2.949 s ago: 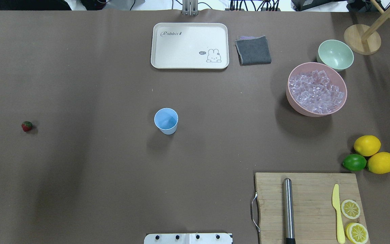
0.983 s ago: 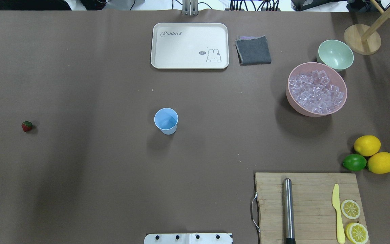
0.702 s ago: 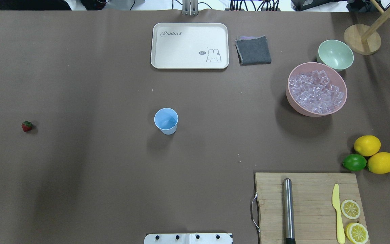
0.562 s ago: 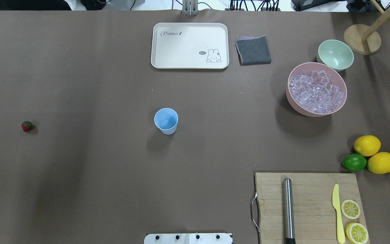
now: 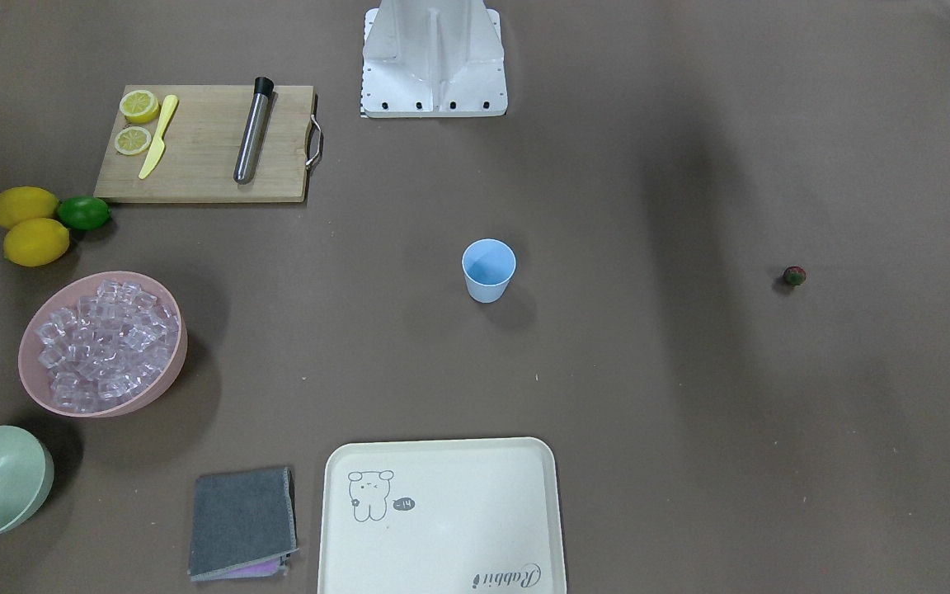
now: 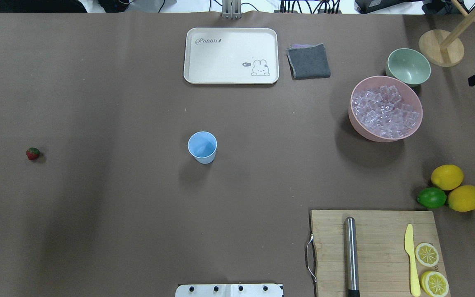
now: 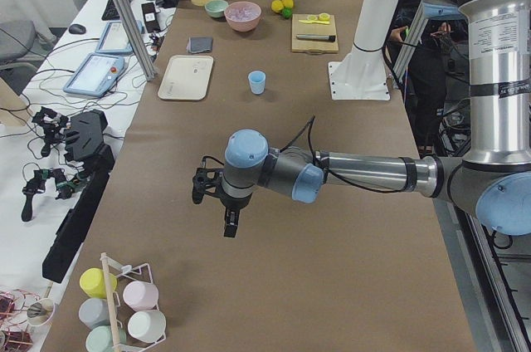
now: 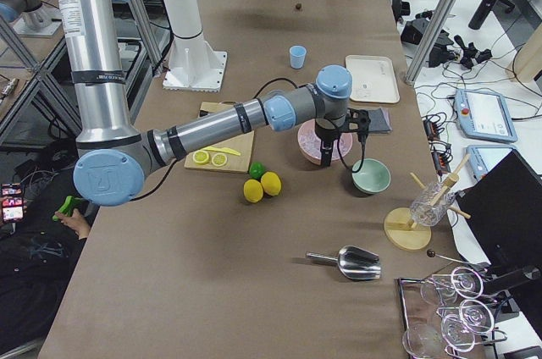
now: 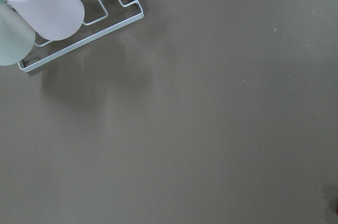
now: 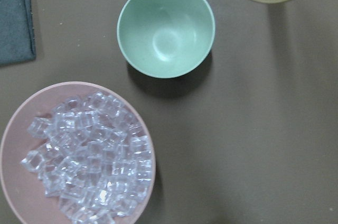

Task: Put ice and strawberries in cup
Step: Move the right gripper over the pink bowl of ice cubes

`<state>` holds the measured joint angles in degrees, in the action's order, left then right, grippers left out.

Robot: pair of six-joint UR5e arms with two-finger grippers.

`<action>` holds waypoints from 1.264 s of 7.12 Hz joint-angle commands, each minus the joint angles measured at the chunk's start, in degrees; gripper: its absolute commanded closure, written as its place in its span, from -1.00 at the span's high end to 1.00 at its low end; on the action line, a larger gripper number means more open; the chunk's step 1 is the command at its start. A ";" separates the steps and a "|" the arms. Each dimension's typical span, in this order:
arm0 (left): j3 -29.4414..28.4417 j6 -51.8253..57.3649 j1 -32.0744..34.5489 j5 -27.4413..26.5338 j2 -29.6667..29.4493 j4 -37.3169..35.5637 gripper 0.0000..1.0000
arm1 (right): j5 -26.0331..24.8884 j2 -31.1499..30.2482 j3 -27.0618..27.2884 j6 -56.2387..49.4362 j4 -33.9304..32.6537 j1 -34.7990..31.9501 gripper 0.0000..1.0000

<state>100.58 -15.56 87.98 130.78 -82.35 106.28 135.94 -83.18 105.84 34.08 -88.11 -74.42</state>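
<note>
The light blue cup [image 6: 202,147] stands upright and empty mid-table; it also shows in the front view [image 5: 489,271]. The strawberry [image 6: 33,153] lies alone far to the left. The ice [image 6: 386,111] fills a pink bowl [image 6: 357,123] at the right, and the right wrist view looks down on it [image 10: 87,152]. My right gripper [image 8: 326,154] hangs to the right of the pink bowl; I cannot tell its state. My left gripper [image 7: 229,221] hovers over bare table far to the left, fingers pointing down; I cannot tell its state.
A pale green bowl [image 6: 408,66] sits behind the pink bowl. A tray [image 6: 196,62] and a grey cloth [image 6: 308,62] lie at the back. A cutting board [image 6: 377,239] with a knife and lemon slices, lemons and a lime [image 6: 431,198] are front right. A cup rack [image 9: 39,7] stands near the left gripper.
A black part of the right arm has come into the overhead view at its right edge. The cup, strawberry and bowls have not moved.
</note>
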 commanded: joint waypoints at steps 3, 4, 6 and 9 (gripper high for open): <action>-0.29 0.09 0.00 0.00 0.09 0.07 0.96 | -5.24 5.29 1.22 12.66 0.22 11.03 0.96; -0.55 0.09 0.00 0.00 0.00 0.15 0.96 | -5.68 7.40 0.25 16.94 0.22 12.62 0.96; -0.64 0.09 0.00 0.00 0.00 0.16 0.96 | -5.68 7.51 -0.90 25.64 0.13 12.81 0.93; -0.56 0.09 0.00 0.00 -0.09 0.24 0.96 | -6.56 8.29 -1.34 40.23 0.22 13.60 0.91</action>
<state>100.01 -15.51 87.98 130.78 -82.41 106.46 129.96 -75.43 104.60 68.49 -87.92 -61.43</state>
